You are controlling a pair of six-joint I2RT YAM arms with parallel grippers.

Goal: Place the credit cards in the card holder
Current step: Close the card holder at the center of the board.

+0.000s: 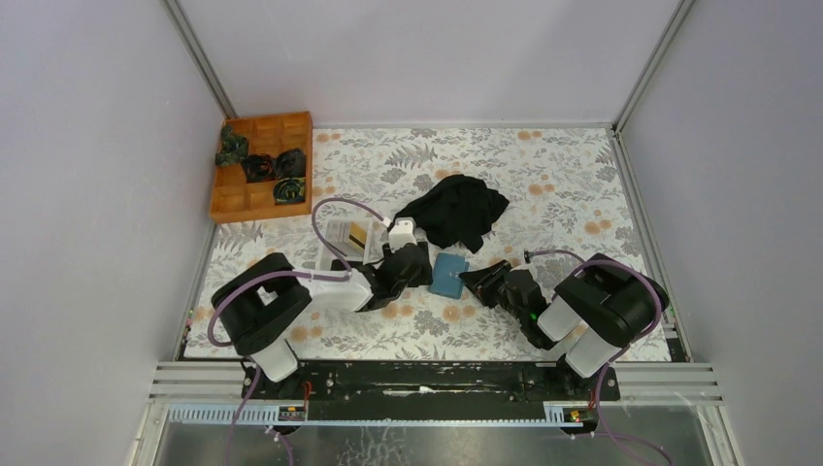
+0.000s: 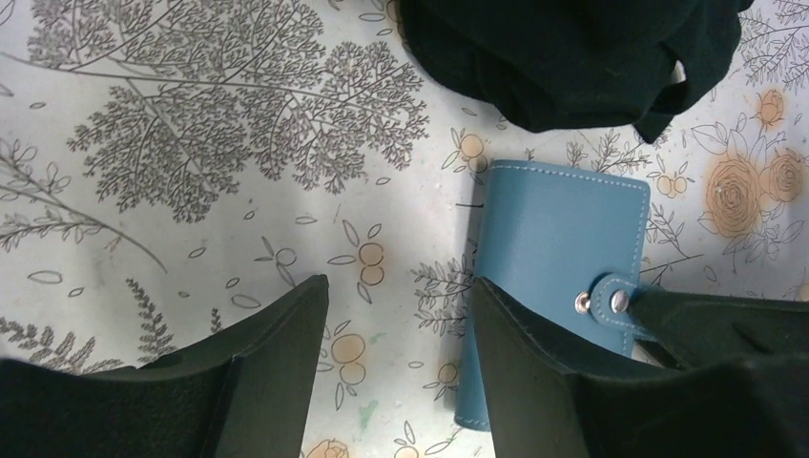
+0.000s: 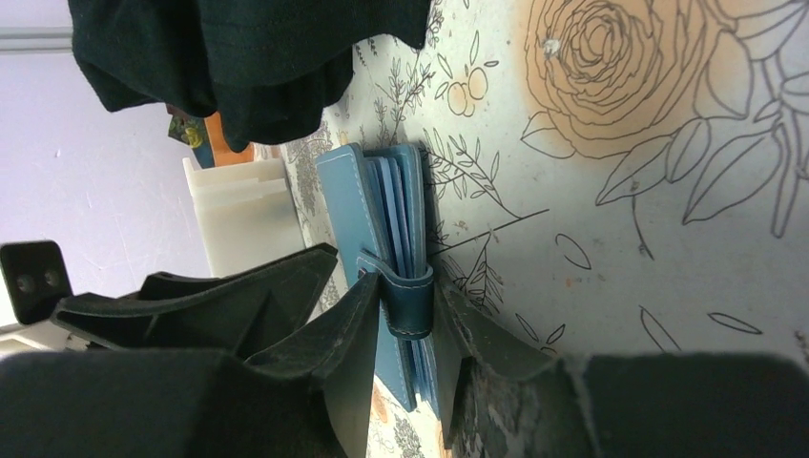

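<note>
The teal-blue card holder (image 1: 449, 275) lies closed on the floral table between my two grippers. My right gripper (image 3: 405, 301) is shut on its strap edge, one finger on each face, and the snap strap (image 2: 611, 301) shows beside that finger. The holder shows edge-on in the right wrist view (image 3: 348, 191). My left gripper (image 2: 401, 305) is open and empty, with its right finger (image 2: 534, 353) over the left edge of the holder (image 2: 558, 239). Pale credit cards (image 1: 345, 233) seem to lie in the white tray, too small to tell apart. No black card is visible.
The white tray (image 1: 330, 254) stands just left of my left gripper (image 1: 412, 267). A big black cloth (image 1: 461, 209) lies bunched right behind the holder. A wooden compartment box (image 1: 254, 199) with dark objects sits at the far left corner.
</note>
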